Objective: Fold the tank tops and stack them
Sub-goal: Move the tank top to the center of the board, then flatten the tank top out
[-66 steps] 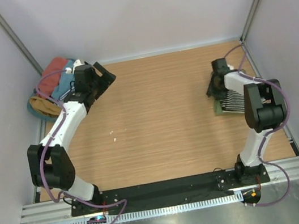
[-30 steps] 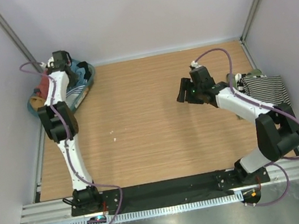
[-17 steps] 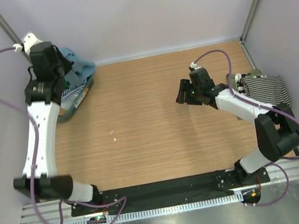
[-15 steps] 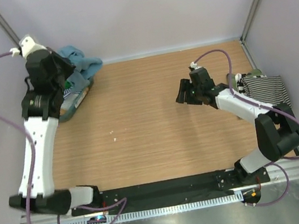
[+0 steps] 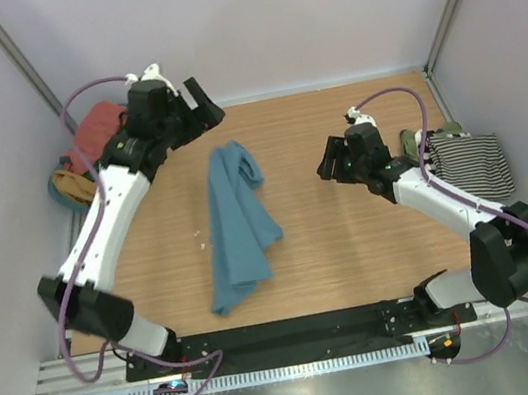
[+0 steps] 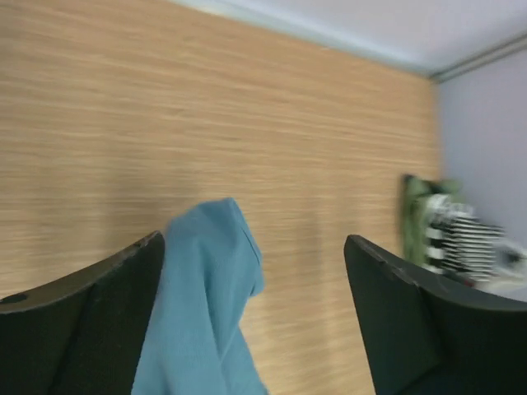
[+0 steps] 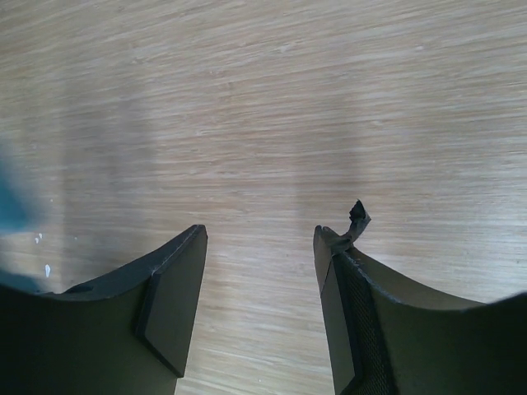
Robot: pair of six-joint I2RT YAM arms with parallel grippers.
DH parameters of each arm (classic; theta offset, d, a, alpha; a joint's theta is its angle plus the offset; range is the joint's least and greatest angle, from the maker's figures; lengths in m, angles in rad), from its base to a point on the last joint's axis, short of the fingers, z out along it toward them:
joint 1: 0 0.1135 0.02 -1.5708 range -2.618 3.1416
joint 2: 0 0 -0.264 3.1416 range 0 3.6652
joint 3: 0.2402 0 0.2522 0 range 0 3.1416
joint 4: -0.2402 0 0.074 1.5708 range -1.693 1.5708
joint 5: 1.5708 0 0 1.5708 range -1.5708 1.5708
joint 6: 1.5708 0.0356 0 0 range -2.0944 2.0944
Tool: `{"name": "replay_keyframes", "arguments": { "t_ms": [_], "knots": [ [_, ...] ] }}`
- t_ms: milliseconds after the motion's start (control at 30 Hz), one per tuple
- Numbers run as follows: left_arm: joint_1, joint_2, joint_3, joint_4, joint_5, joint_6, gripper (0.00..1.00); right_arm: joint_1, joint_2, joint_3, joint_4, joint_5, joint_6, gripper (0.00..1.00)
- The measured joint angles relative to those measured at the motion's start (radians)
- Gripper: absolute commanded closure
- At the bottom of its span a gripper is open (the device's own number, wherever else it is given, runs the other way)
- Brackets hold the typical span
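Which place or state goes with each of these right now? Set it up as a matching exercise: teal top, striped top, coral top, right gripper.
1. teal top
2. striped top
3. coral top
4. right gripper

A. at the right edge of the table
B. in the far left corner
C. stretched out mid-table
D. open, nothing between its fingers

Pairs: 1-C, 2-A, 3-B, 4-D
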Motion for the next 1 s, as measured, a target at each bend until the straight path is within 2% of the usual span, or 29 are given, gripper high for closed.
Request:
{"name": "replay_keyframes", "arguments": {
  "t_ms": [67,167,300,467,533,567,600,667,767,867,1000],
  "knots": [
    [0.015,0.105,0.048,-0.043,-0.038,0.019,0.0,0.0,-0.002,-0.004,0.013,0.003,0.0,0.38],
    [0.08,0.175,0.043,-0.112,-0.108,0.047,0.0,0.0,-0.001,-0.014,0.018,0.005,0.0,0.39],
    [0.266,0.223,0.081,-0.175,-0.171,0.053,0.0,0.0,-0.001,-0.031,0.031,0.0,0.002,0.39],
    [0.461,0.398,0.179,-0.181,-0.251,0.05,0.02,0.0,0.008,-0.042,0.05,-0.011,0.004,0.39],
    [0.497,0.494,0.207,-0.184,-0.253,0.043,0.15,0.0,0.011,-0.048,0.058,-0.016,0.006,0.38],
    [0.508,0.554,0.227,-0.185,-0.246,0.04,0.28,0.0,0.012,-0.05,0.058,-0.018,0.008,0.38],
    [0.515,0.612,0.243,-0.185,-0.237,0.035,0.34,0.0,0.014,-0.052,0.06,-0.021,0.011,0.39],
    [0.522,0.716,0.261,-0.18,-0.202,0.031,0.58,0.0,0.016,-0.053,0.063,-0.023,0.015,0.39],
    [0.526,0.773,0.247,-0.144,-0.168,0.006,1.0,0.0,0.016,-0.056,0.071,-0.026,0.017,0.38],
    [0.528,0.704,0.175,-0.097,-0.162,0.011,1.0,0.0,0.016,-0.061,0.076,-0.029,0.019,0.39],
    [0.511,0.503,0.016,-0.061,-0.2,0.012,1.0,0.0,0.039,-0.066,0.097,-0.053,0.02,0.38]
  ]
}}
